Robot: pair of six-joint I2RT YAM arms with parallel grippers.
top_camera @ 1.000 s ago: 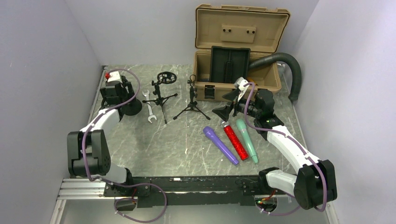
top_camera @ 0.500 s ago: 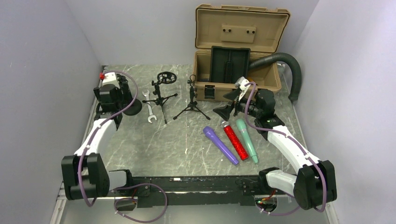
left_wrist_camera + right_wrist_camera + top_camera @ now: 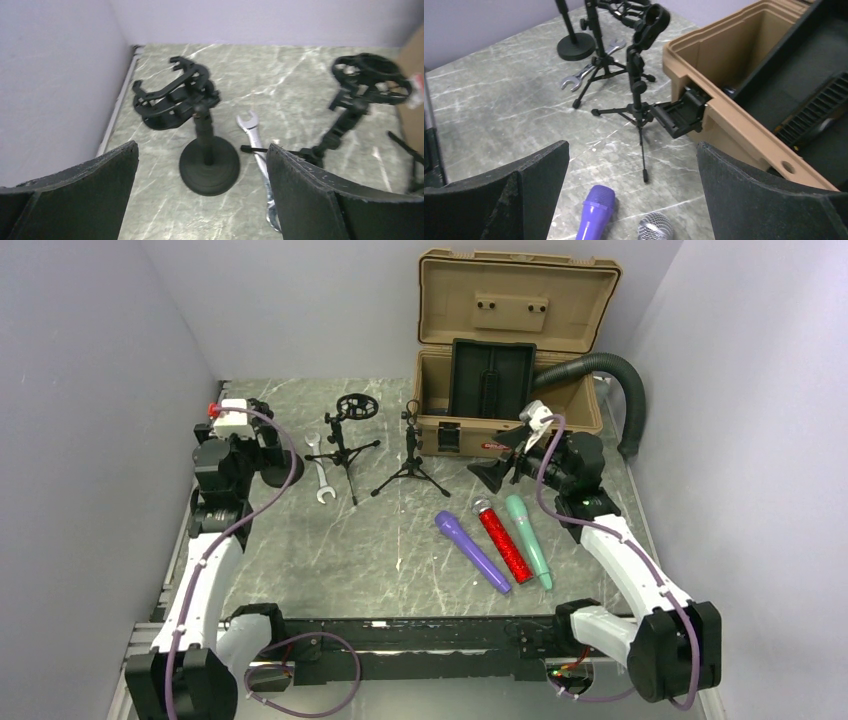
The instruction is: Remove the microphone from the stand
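Microphones, three, lie flat side by side on the bench (image 3: pixel 330 550) at 4 o'clock: purple microphone (image 3: pixel 472 552), red microphone (image 3: pixel 503 541), teal microphone (image 3: pixel 528 540), all apart from the stands. Tan case (image 3: pixel 510 340) stands open at 1 o'clock, black hose (image 3: pixel 610 375) at 2. Your left fingers (image 3: pixel 75 195) are spread wide, gripping nothing, framing the round-base stand (image 3: pixel 207 165). Your right fingers (image 3: pixel 769 195) are spread too, facing the clip tripod (image 3: pixel 639 95) at 12. Ring tripod (image 3: pixel 345 440) at 11, wrench (image 3: pixel 320 475) beside it.

Round-base stand (image 3: pixel 209 172) left, wrench (image 3: pixel 265 175) beside it, maybe under tripod (image 3: pixel 345 117), case (image 3: pixel 520 432) right, microphones (image 3: pixel 503 540) before it
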